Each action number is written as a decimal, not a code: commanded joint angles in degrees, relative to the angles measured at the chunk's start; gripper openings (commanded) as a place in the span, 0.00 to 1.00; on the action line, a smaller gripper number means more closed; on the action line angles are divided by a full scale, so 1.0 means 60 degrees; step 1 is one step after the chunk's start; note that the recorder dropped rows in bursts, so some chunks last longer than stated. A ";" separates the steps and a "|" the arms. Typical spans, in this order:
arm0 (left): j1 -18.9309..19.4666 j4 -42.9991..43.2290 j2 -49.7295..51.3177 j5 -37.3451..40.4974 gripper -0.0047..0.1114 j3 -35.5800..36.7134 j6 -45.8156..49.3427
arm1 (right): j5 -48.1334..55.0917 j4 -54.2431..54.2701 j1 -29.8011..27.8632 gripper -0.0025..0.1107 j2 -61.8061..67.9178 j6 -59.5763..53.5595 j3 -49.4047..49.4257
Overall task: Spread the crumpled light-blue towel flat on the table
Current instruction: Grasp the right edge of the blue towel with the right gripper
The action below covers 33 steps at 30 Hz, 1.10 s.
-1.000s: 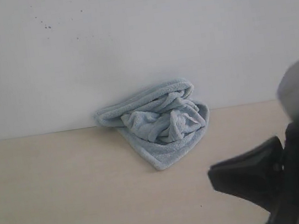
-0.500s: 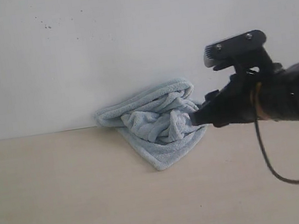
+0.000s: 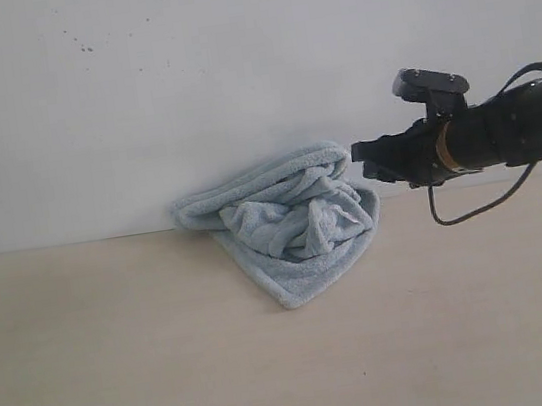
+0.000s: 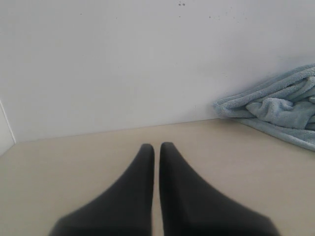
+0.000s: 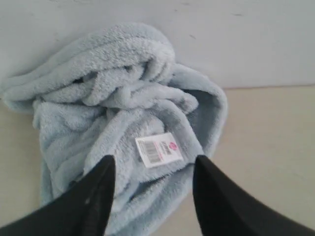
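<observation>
Towel (image 3: 289,223) crumpled against wall (image 3: 232,67), right pincer (image 3: 358,158) parted beside

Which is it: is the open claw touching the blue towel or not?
Cannot tell. In the right wrist view the open right gripper overlaps the towel, showing neither gap nor press; the exterior view is no clearer.

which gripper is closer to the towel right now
Right. The right gripper is open close beside the towel, pointing at it; the left gripper is shut, farther off.
</observation>
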 commanded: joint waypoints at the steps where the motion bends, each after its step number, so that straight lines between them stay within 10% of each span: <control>1: 0.0019 0.0015 -0.0037 -0.0097 0.08 0.0039 -0.0066 | -0.1104 -0.0064 0.0131 0.57 0.1135 0.0135 -0.1685; 18: 0.0019 0.0015 -0.0037 -0.0097 0.08 0.0039 -0.0066 | -0.0521 -0.0244 0.1111 0.55 0.3435 0.0088 -0.3451; 25: 0.0019 0.0015 -0.0037 -0.0097 0.08 0.0039 -0.0066 | -0.0697 -0.0244 0.0987 0.02 0.3317 0.0222 -0.3451; 33: 0.0019 0.0015 -0.0037 -0.0097 0.08 0.0039 -0.0066 | -0.1158 -0.0244 0.0077 0.02 0.1548 -0.0084 -0.1137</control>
